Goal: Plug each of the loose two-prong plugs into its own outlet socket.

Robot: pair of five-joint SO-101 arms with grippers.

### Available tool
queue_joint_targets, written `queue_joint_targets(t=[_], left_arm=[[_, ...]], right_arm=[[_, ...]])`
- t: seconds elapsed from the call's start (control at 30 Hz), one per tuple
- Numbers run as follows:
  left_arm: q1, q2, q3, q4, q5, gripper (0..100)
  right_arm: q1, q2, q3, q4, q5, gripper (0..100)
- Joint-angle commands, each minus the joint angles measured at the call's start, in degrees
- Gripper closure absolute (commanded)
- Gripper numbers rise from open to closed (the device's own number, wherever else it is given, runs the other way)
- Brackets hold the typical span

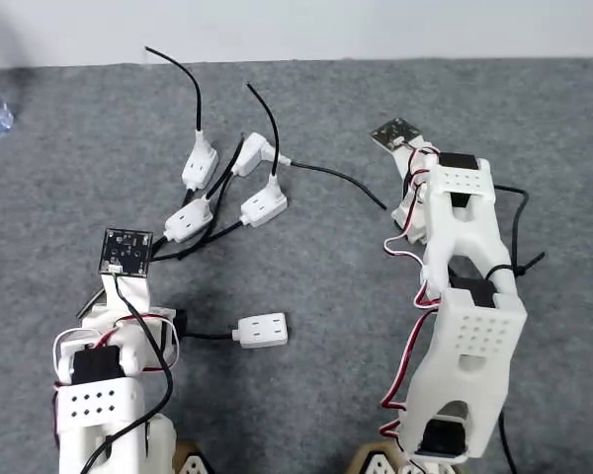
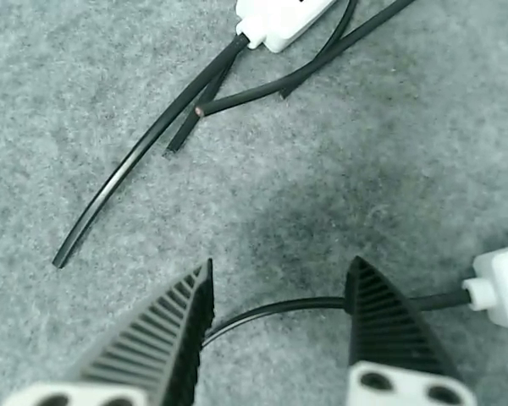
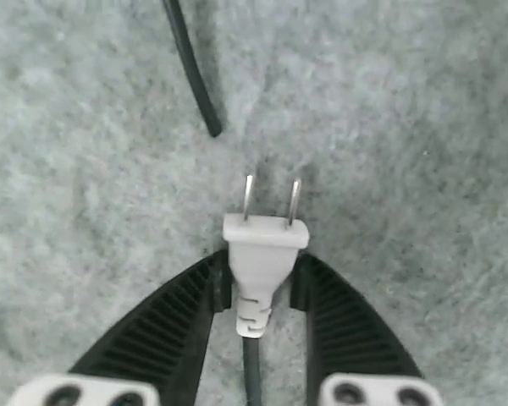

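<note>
the right claw (image 3: pixel 261 266) clamped the white plug (image 3: pixel 262 245) by its body just behind the prongs (image 3: pixel 248 196), above the grey mat (image 3: pixel 423 127), a fair hold for something likely light, stiff and smooth; the left claw (image 2: pixel 279 271) gaped astride a black cord (image 2: pixel 271 309).

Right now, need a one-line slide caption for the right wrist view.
Right gripper shut on a white two-prong plug, prongs forward, over grey mat; black cable end beyond.

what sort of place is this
Likely a robotics lab bench: two white arms on a grey felt-covered table, with outlet sockets laid out and a plug in the right gripper.
</note>
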Motion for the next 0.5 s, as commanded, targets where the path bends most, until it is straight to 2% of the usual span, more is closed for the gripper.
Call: queue_joint_targets(t=[0.0, 0.27, 0.47], left_arm=[[0.3, -0.4, -0.1, -1.3, 0.4, 77], [0.3, -0.4, -0.1, -1.3, 0.3, 77], [0.3, -0.7, -0.1, -1.3, 0.4, 77]], right_arm=[[-0.4, 0.7, -3.2, -1.4, 0.9, 97.6], [-0.2, 5.3, -6.9, -1.0, 0.9, 98.9], [-0.8, 1.1, -7.0, 1.5, 0.9, 98.9]])
